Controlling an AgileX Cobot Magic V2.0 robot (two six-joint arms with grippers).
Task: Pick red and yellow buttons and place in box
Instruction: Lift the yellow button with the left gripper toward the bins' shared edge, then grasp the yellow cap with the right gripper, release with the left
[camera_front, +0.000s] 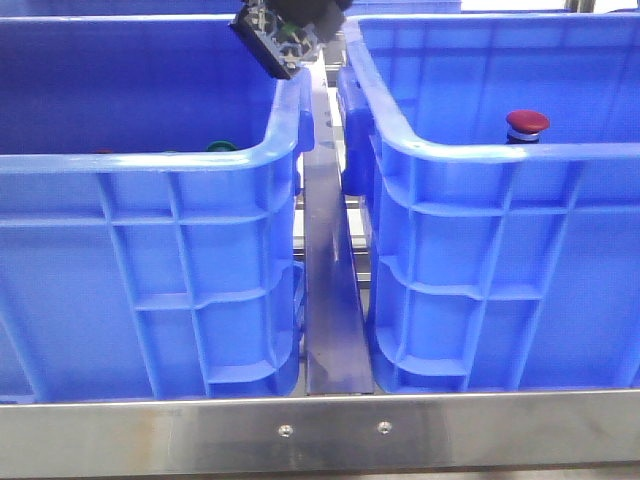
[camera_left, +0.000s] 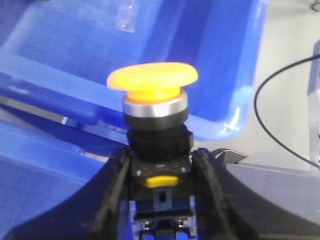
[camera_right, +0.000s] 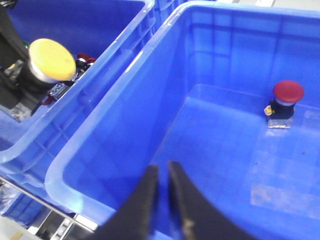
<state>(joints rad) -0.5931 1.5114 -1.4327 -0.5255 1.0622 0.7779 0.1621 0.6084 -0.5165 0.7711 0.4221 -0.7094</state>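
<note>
My left gripper (camera_left: 161, 167) is shut on the black body of the yellow button (camera_left: 152, 80), cap pointing away from the wrist. In the front view this gripper (camera_front: 283, 45) hangs high over the inner rim of the left crate, near the gap between the crates. The right wrist view shows the yellow button (camera_right: 50, 60) still over the left crate. The red button (camera_front: 527, 124) stands upright on the floor of the right-hand box (camera_front: 480, 150); it shows as the red button (camera_right: 287, 95) in the box (camera_right: 125, 100). My right gripper (camera_right: 162, 172) hovers over the box's near rim, fingers together, holding nothing.
The left crate (camera_front: 150, 165) holds a green-capped button (camera_front: 221, 146) and other small parts (camera_right: 85, 60). A metal rail (camera_front: 330, 300) runs between the crates, and a steel table edge (camera_front: 320, 430) crosses the front. A black cable (camera_left: 280, 135) lies beyond the crate.
</note>
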